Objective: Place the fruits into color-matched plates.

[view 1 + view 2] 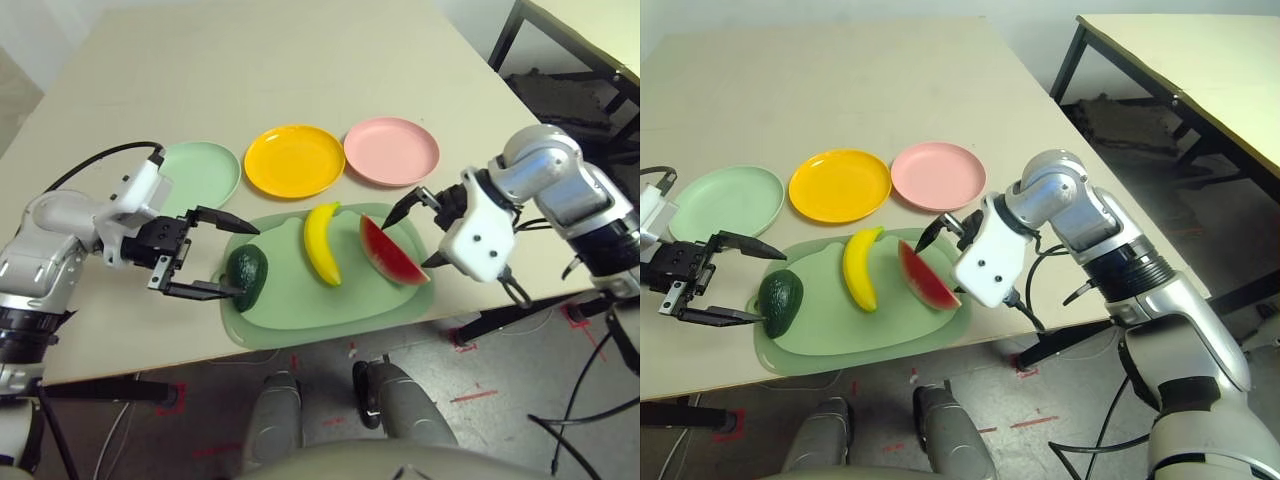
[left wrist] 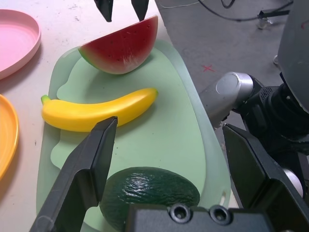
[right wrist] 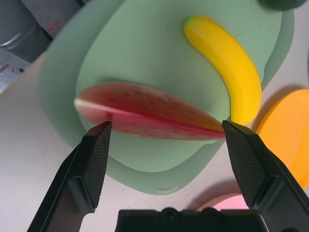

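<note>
over the watermelon [image 1: 392, 250], right fingers [image 1: 402, 209] spread

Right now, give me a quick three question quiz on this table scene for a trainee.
1. True or false: the banana already lies in the yellow plate.
2. Which fruit sits nearest the left gripper? A avocado, B banana, C watermelon wedge.
3. Fill in: all three fruits lie on the pale green ____.

Key: 1 false; 2 A; 3 cutting mat. The right gripper hangs open over the watermelon wedge. The mint plate and pink plate are empty too.
</note>
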Available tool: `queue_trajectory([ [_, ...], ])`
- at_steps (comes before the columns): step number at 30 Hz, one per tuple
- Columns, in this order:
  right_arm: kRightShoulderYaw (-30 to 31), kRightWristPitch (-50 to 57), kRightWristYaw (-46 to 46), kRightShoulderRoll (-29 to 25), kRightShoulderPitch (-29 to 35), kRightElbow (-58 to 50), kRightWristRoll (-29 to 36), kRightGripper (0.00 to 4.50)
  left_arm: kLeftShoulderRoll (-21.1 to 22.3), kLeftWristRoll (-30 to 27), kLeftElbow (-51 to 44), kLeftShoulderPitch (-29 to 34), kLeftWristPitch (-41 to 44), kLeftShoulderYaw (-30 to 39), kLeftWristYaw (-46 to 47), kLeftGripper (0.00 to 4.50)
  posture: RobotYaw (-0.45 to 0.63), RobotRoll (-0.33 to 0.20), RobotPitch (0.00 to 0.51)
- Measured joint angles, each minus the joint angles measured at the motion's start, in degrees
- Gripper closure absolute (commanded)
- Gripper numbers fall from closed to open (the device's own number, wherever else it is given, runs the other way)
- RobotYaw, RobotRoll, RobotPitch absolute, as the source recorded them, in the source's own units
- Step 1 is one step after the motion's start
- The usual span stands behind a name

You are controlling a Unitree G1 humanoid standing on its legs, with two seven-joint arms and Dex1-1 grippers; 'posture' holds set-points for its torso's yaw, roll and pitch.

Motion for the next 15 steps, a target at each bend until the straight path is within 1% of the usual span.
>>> queue_trajectory([
  [7,0.00,-1.07,-0.46,0.64,-0.34,1.38,-1.53,0.00,-0.80,0.37,0.07,-0.69,0.01,0.00,-0.04,0.05,-0.01,0.000,0.152],
  [15,0.01,-0.52,-0.83,1.08,-0.34,1.82,-4.78,0.00,-0.74,1.03,-0.06,-0.51,0.69,0.04,-0.07,0.05,-0.01,0.000,0.154],
])
